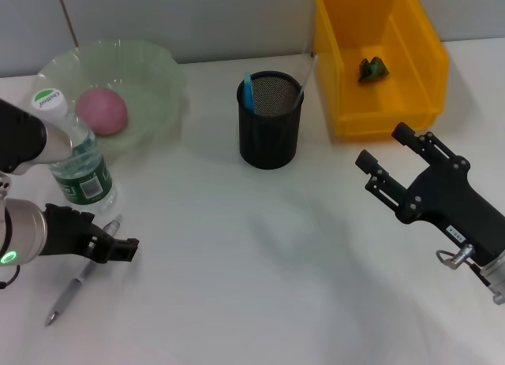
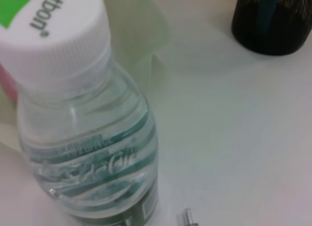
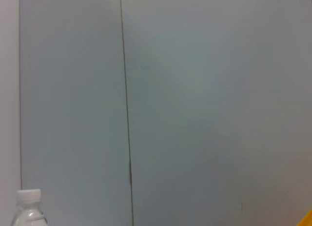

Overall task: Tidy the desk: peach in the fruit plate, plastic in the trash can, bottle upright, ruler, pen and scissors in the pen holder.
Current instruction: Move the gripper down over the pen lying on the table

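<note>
Pen [image 1: 79, 280] lies flat on the desk [image 1: 260, 286] just in front of the upright bottle [image 1: 77, 160]; left gripper [image 1: 117, 247] is over its tip, wide open and holding nothing. Right gripper [image 1: 384, 162], well right of the bottle, is spread wide and holding nothing; peach [image 1: 101, 110] sits in the fruit plate [image 1: 150, 73] right behind the bottle.

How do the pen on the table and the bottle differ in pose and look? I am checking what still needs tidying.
The bottle stands upright; the pen lies flat on the table. The bottle is clear with a white cap and green label; the pen is slim and grey. The bottle is thick, the pen thin. Both sit near the left tool.
</note>
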Motion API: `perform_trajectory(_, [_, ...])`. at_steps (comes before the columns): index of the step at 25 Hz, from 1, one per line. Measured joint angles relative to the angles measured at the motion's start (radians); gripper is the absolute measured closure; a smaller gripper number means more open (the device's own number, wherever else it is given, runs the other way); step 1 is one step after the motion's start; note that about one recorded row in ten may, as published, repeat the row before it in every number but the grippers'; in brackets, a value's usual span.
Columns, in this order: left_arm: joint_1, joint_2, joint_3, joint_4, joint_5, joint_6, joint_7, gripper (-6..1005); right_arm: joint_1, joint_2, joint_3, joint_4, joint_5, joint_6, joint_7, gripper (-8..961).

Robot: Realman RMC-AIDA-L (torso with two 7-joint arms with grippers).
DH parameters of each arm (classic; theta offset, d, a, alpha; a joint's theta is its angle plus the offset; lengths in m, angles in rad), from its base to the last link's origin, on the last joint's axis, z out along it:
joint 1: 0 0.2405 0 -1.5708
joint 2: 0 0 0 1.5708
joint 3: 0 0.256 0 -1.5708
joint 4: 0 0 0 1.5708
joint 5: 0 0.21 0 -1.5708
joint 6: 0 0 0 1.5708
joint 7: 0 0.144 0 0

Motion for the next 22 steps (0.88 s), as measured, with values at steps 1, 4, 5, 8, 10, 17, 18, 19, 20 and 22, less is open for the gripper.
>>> perform_trajectory(1, [-0.006, 0.000, -0.002, -0.001, 0.004, 0.010, -0.004, 168, -0.001, 0.000, 0.000, 0.000, 0.000, 0.004, 0.000, 279])
perform_trajectory(4, [-0.022, 0.000, -0.007, -0.004, 0.014, 0.034, -0.013, 169, -0.001, 0.000, 0.000, 0.000, 0.000, 0.009, 0.000, 280])
perform_trajectory(5, [-0.030, -0.001, -0.009, -0.004, 0.027, 0.053, -0.022, 169, -0.001, 0.000, 0.000, 0.000, 0.000, 0.010, 0.000, 280])
perform_trajectory(8, [-0.040, -0.002, -0.010, 0.008, 0.066, 0.100, -0.044, 169, -0.001, 0.000, 0.000, 0.000, 0.000, 0.011, 0.000, 282])
perform_trajectory(10, [-0.043, -0.003, -0.007, 0.019, 0.087, 0.127, -0.057, 170, -0.001, 0.000, 0.000, 0.000, 0.000, 0.011, 0.000, 282])
perform_trajectory(17, [-0.101, -0.004, 0.008, 0.052, 0.200, 0.288, -0.142, 171, 0.002, -0.001, -0.012, -0.002, -0.003, 0.011, 0.000, 285])
perform_trajectory(18, [-0.101, -0.004, 0.008, 0.052, 0.200, 0.288, -0.142, 171, 0.002, -0.001, -0.012, -0.002, -0.003, 0.011, 0.000, 286])
perform_trajectory(19, [-0.114, -0.004, 0.012, 0.038, 0.213, 0.301, -0.154, 171, 0.002, -0.001, -0.013, -0.003, -0.003, 0.011, 0.000, 286])
perform_trajectory(20, [-0.114, -0.004, 0.012, 0.038, 0.213, 0.301, -0.154, 171, 0.002, -0.001, -0.014, -0.003, -0.003, 0.011, 0.000, 287])
perform_trajectory(22, [-0.126, -0.005, 0.013, 0.026, 0.215, 0.309, -0.161, 171, 0.002, 0.000, -0.015, -0.004, -0.003, 0.011, 0.000, 288])
